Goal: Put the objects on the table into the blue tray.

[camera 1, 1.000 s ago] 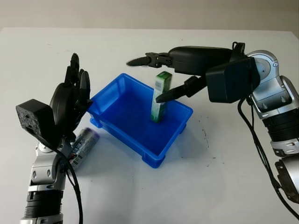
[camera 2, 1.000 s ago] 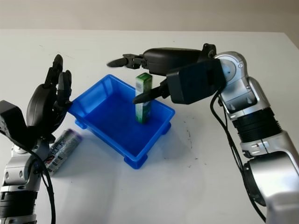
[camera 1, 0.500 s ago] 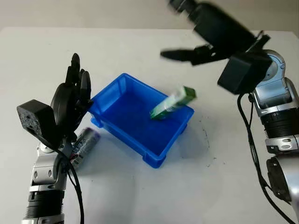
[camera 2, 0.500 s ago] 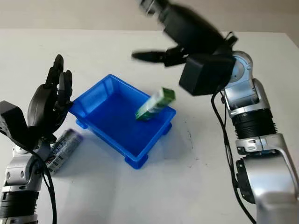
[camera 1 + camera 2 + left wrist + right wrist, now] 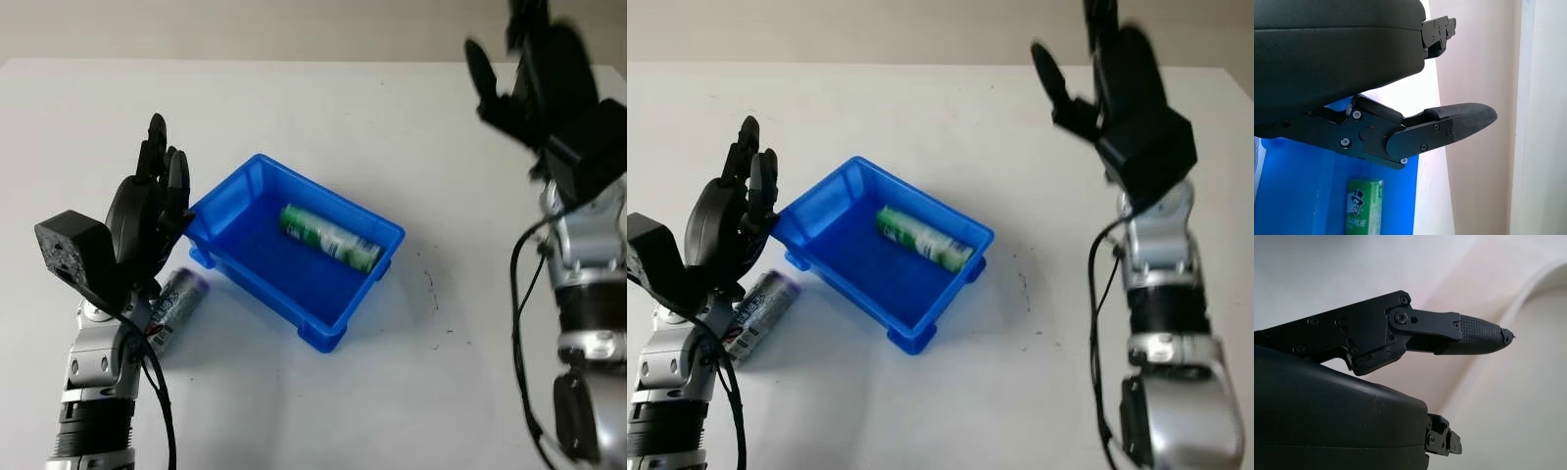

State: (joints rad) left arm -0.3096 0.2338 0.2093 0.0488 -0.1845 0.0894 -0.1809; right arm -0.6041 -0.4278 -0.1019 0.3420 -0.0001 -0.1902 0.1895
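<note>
A green carton [image 5: 328, 237] lies flat inside the glossy blue plastic tray [image 5: 235, 259]. A metal can [image 5: 173, 304] lies on the matte white worktop [image 5: 323, 401] beside the empty, released left hand [image 5: 147, 211]. The right hand [image 5: 534, 73] is raised, holding nothing.

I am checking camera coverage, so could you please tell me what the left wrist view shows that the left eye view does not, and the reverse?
The left wrist view adds the green box's printed face: a man in a top hat above lettering. The left eye view adds the can lying on the table beside the blue tray, and the open right hand raised at the far right. Both share the box lying in the tray and the open left hand beside it.
</note>
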